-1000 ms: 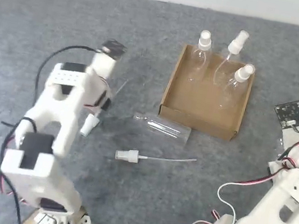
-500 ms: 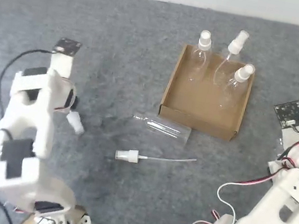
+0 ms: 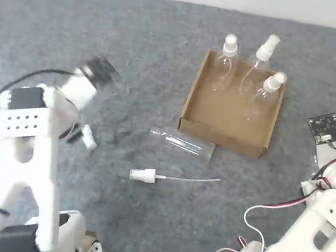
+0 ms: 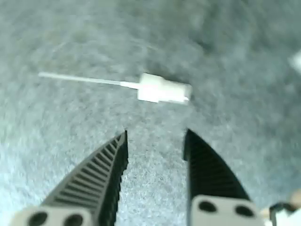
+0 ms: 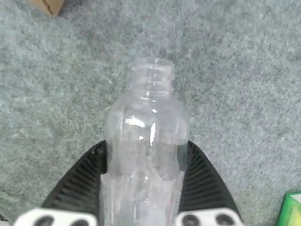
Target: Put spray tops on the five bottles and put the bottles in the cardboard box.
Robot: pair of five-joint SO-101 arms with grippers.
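An uncapped bottle (image 5: 148, 117) is gripped by the fingers of the right gripper (image 5: 146, 147). The fingers of the left gripper (image 4: 156, 134) are spread open above a spray top (image 4: 164, 88) lying on the surface (image 3: 167, 49), apparently untouched. Capping is in hand; the top must next be grasped.

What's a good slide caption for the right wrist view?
Right end effector grips an uncapped clear bottle, grey carpet beyond.

Five bottles: three capped bottles (image 3: 227, 65) in the one box (image 3: 191, 101), one bare bottle (image 3: 181, 143) on the bench (image 3: 156, 41), one held bottle (image 5: 146, 108) in the right tool (image 5: 146, 147). One loose spray top (image 3: 144, 175); a white bit (image 3: 87, 138) may be another. Two tools, counting the left tool (image 4: 155, 134).
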